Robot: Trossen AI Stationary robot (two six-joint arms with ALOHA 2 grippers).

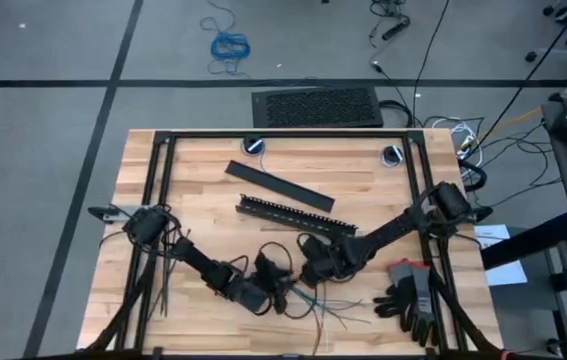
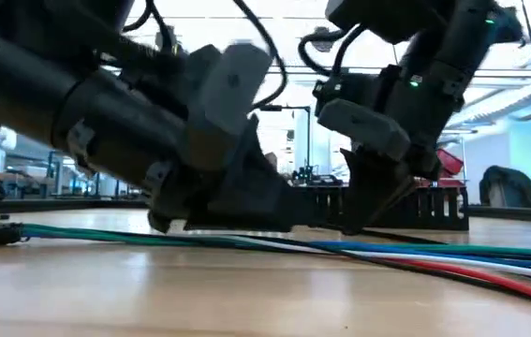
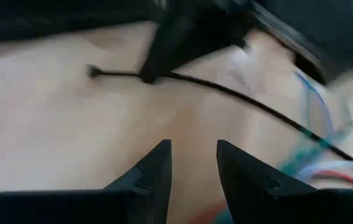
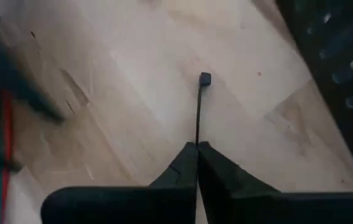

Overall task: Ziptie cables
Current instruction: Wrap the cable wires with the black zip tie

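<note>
Gloves (image 1: 410, 293) lie beside cables (image 1: 331, 310); slotted bar (image 1: 296, 214) behind.

The left gripper (image 3: 193, 163) hangs just above the wooden table (image 3: 51, 124), its two dark fingers (image 3: 154, 171) parted with bare wood between them. Ahead, the right gripper (image 3: 154, 65) pinches a thin black ziptie (image 3: 226, 92) lying slantwise across the wood. Blue, green and red cables (image 3: 316, 149) lie blurred beyond.
</note>
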